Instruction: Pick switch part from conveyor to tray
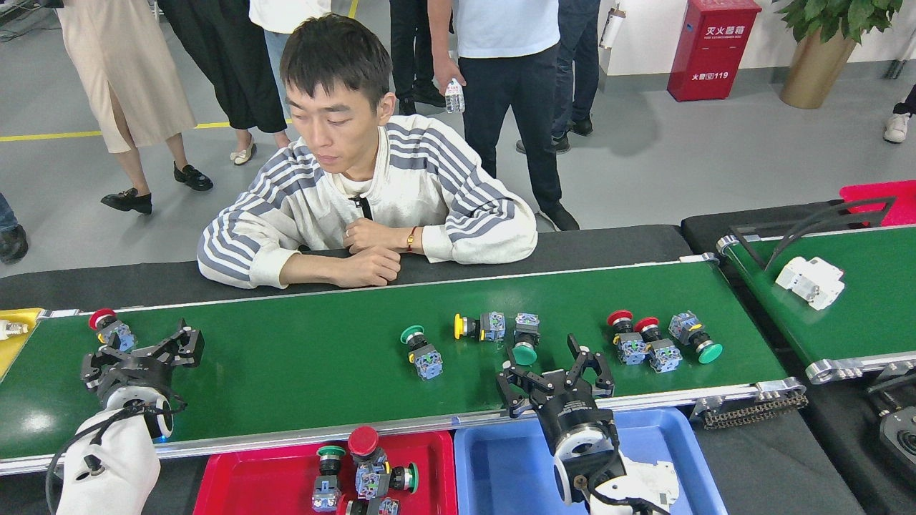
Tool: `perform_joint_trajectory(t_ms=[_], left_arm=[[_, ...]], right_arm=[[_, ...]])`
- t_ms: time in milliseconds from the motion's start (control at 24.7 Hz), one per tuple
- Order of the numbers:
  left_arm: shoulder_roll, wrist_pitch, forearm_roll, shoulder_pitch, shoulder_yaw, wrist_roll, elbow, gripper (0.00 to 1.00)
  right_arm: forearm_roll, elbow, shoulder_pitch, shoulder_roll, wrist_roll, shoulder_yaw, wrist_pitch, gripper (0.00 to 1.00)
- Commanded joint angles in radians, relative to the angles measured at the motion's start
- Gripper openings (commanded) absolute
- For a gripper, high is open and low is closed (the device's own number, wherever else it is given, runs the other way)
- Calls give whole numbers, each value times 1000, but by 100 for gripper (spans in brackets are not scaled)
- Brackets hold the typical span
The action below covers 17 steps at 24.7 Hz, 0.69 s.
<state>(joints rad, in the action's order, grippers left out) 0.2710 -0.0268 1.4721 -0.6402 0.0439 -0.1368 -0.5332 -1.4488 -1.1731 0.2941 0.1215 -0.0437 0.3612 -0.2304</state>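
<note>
The conveyor point(300, 372) is a wide green belt with a silver frame. Several switch parts lie on it: a red-capped one point(107, 329) at the far left, green-capped point(422, 354), yellow-capped point(478, 326) and green-capped point(526, 342) ones in the middle, and three more point(655, 343) to the right. My left gripper point(142, 352) is open over the belt, right beside the red-capped part. My right gripper point(554, 372) is open at the belt's near edge, just below the middle green-capped part. A red tray point(243, 479) in front holds several switch parts point(361, 472).
A blue tray point(501, 472) lies under my right wrist. A yellow tray point(8, 343) shows at the far left. A person leans folded arms point(358, 257) on the belt's far side. A second green belt point(859, 300) at right carries a white part point(810, 281).
</note>
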Motion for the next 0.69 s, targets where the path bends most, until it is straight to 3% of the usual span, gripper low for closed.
perform_joint_trajectory(t_ms=[0,41,203,243,446,568,649], left_arm=[[-9,79,-4,8,-7,-3,-70,100],[-15,131,-7,39,-9,0,-133,100],[-18,329,-4,224,-10,43,-452,100],[-18,373,-7,284,-10,63,-541,100],[-16,513,-12,611,-2,92,-921,100],[-18,515,-12,700,-2,92,-989,100],[-18,515,-12,711,-2,92,-992,100]], right_arm=[[2,16,31,7,1,-2,-46,92],[2,32,40,4,1,-2,-67,83],[2,50,54,-22,1,-4,-73,26],[4,49,56,-29,1,-4,-70,16],[4,27,50,-54,4,1,-60,3],[2,-77,10,-59,10,15,-15,3],[2,-183,-47,-71,8,47,98,3]])
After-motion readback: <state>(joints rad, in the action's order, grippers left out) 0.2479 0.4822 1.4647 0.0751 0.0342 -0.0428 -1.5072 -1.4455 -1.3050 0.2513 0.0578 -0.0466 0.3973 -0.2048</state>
